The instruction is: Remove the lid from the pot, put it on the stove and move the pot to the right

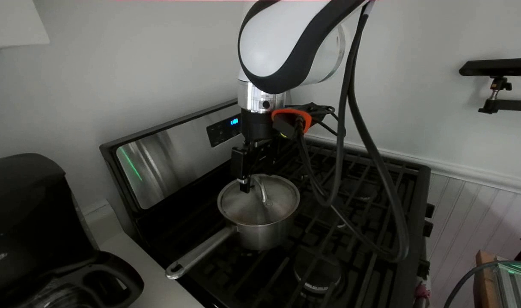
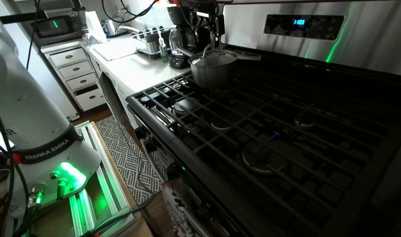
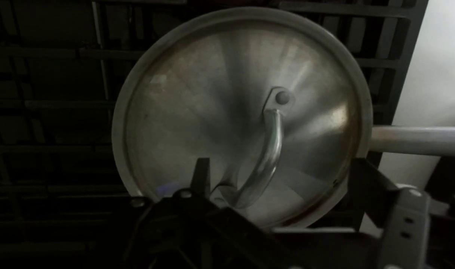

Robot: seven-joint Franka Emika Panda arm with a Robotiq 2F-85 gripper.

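Note:
The pot stands on the grates of the stove, its long handle pointing toward the counter. The pot also shows in an exterior view and its handle in the wrist view. The lid covers the pot and carries an arched metal handle; it also shows in an exterior view. My gripper is open, its fingers apart on either side of the lid's handle in the wrist view. In an exterior view the gripper points down close over the lid. Contact cannot be told.
A black coffee maker stands on the white counter beside the stove. The stove's back panel rises behind the pot. Black grates spread over the burners. Loose cables hang from the arm over the grates.

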